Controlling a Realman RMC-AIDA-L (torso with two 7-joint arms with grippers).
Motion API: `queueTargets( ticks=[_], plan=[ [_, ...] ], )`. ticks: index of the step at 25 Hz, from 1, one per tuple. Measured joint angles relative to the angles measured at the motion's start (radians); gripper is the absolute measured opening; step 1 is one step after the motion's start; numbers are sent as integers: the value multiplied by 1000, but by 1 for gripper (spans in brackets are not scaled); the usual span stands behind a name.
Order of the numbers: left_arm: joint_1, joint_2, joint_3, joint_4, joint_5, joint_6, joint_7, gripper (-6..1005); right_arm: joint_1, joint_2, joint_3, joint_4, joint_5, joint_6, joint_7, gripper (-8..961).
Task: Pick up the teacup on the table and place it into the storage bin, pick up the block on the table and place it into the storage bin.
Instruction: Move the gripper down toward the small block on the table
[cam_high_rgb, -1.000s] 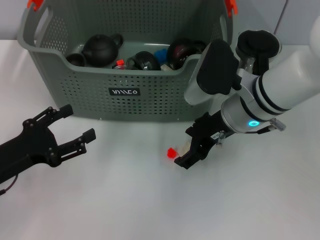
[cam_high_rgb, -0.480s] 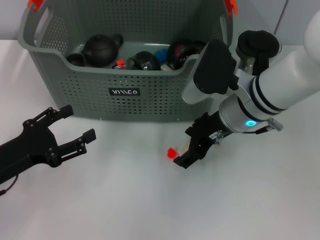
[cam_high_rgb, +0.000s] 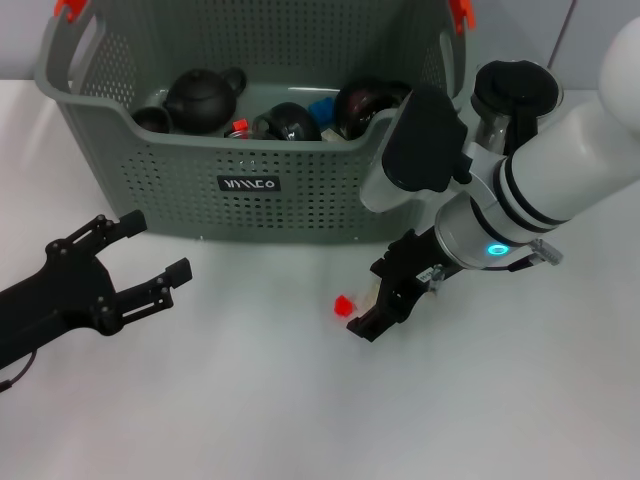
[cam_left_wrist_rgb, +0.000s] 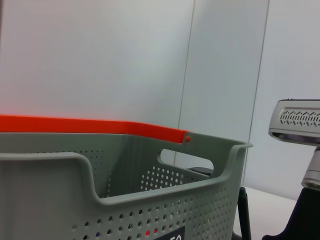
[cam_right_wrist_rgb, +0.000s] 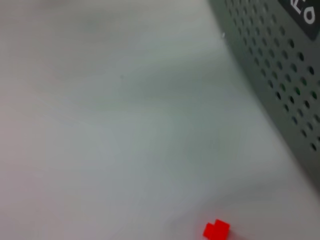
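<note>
the small red block (cam_high_rgb: 344, 304) lies on the white surface (cam_high_rgb: 300, 400) in front of the storage bin (cam_high_rgb: 250, 170), apart from its perforated front wall. the right end effector (cam_high_rgb: 385, 292) hangs low just beside the block, on the robot's right of it, its black fingers angled down toward the surface; the fingers look parted with a pale beige object between them, and whether a tip touches the block cannot be told from the head view. in the right wrist view the block (cam_right_wrist_rgb: 216, 229) sits alone on the surface with the bin's wall (cam_right_wrist_rgb: 280, 75) running past it. the left end effector (cam_high_rgb: 135, 262) rests out over the surface on the robot's left, in front of the bin's left corner, fingers spread wide and empty. inside the bin lie several dark round pieces, among them a black teapot (cam_high_rgb: 200, 98) and dark cups, with a bit of blue (cam_high_rgb: 320, 108) between them. orange clips (cam_high_rgb: 68, 8) sit on the bin's handles, and a small black label (cam_high_rgb: 250, 184) marks its front.
</note>
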Motion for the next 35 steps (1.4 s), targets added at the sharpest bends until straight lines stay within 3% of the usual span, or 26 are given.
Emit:
queueTargets(
  ticks=[35],
  plan=[
    [8,0,0,0,-8,-8,0,885,26,0,-76,30,72,3,-11,941]
  ],
)
